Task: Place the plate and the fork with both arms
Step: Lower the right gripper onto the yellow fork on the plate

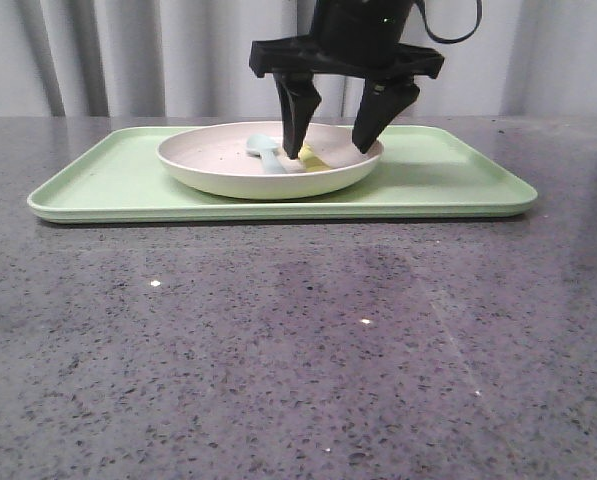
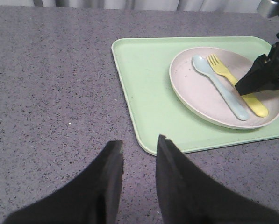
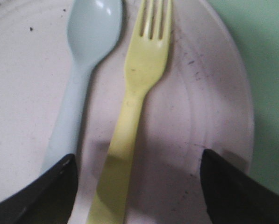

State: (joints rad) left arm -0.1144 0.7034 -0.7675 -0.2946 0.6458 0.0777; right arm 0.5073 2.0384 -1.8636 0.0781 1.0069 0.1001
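The off-white plate (image 1: 228,160) sits on the pale green tray (image 1: 108,185); it also shows in the left wrist view (image 2: 195,88) and the right wrist view (image 3: 195,93). The yellow fork (image 3: 139,93) lies in the plate beside a light blue spoon (image 3: 83,56); both show in the left wrist view, fork (image 2: 232,81) and spoon (image 2: 218,86). My right gripper (image 1: 330,150) is open, low over the plate, its fingers either side of the fork's handle (image 3: 137,186). My left gripper (image 2: 139,142) is open and empty above the bare table, just off the tray's corner.
The tray (image 2: 144,84) lies on a grey speckled tabletop (image 1: 298,350). A pale curtain hangs behind the table. The right arm's fingers (image 2: 258,79) show over the plate's far side in the left wrist view.
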